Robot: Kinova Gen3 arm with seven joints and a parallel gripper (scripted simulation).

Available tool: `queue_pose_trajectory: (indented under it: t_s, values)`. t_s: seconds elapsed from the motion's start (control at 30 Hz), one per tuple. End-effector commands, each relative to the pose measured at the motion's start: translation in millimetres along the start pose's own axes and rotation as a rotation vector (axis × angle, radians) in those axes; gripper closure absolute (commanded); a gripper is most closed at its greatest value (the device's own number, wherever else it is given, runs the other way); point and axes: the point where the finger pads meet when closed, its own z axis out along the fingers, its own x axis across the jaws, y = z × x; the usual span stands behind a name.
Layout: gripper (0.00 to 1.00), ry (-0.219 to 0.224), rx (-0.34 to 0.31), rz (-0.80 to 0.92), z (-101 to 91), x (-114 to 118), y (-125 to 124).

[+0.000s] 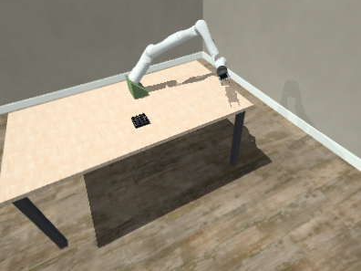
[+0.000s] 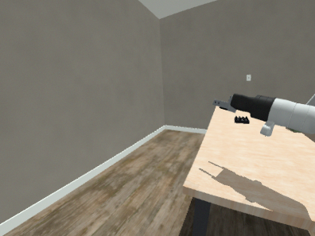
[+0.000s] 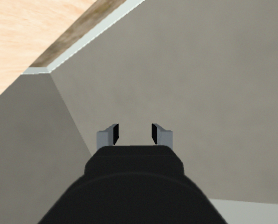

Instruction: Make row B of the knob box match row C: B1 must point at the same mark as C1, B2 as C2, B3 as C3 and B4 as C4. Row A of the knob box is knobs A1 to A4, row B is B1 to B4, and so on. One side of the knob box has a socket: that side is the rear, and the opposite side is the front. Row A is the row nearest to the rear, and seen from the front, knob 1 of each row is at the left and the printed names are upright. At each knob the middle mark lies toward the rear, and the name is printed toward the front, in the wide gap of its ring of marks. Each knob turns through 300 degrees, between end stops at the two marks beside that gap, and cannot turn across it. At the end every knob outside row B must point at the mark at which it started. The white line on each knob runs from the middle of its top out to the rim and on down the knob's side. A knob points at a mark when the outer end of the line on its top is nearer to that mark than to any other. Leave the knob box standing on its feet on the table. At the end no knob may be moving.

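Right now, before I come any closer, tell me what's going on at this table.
Nothing is being handled. The arm's end effector is open, with nothing between its fingers, above one end of the table and away from the black knob box. The knobs' lines are too small to read here.

On my feed I'm seeing the knob box [image 1: 140,120] [image 2: 242,120] sitting upright on the pale wooden table top, a small, black, squarish block. Its knobs are standing up in a cluster, showing tiny light flecks, but I'm not managing to read their lines, marks or names.
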Motion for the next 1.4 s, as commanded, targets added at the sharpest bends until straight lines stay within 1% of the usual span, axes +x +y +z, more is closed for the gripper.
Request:
queue_pose_trajectory:
  t_s: [0.0, 0.13, 0.27, 0.4, 0.5, 0.57, 0.67, 0.77, 0.9, 1.07, 1.13, 1.27, 1.3, 1.37]
  values:
    - [0.0, -0.004, -0.002, 0.005, 1.5, 0, 3]
    - [0.0, -0.041, 0.0, 0.035, 3.5, -12, 4]
    - [0.0, -0.095, 0.002, 0.077, 5.9, -28, 6]
    - [0.0, -0.167, 0.005, 0.133, 8.5, -50, 8]
    - [0.0, -0.234, 0.008, 0.186, 11.6, -70, 11]
    - [0.0, -0.234, 0.008, 0.186, 11.6, -70, 11]
    - [0.0, -0.312, 0.012, 0.248, 15.3, -94, 13]
    - [0.0, -0.403, 0.021, 0.316, 22.3, -123, 17]
    - [0.0, -0.536, 0.029, 0.42, 29.6, -164, 22]
    - [0.0, -0.715, 0.04, 0.556, 39.5, -220, 28]
    - [0.0, -0.715, 0.04, 0.556, 39.5, -220, 28]
    - [0.0, -0.852, 0.048, 0.663, 46.6, -262, 33]
    - [0.0, -0.852, 0.048, 0.663, 46.6, -262, 33]
    - [0.0, -0.916, 0.052, 0.712, 49.8, -282, 35]
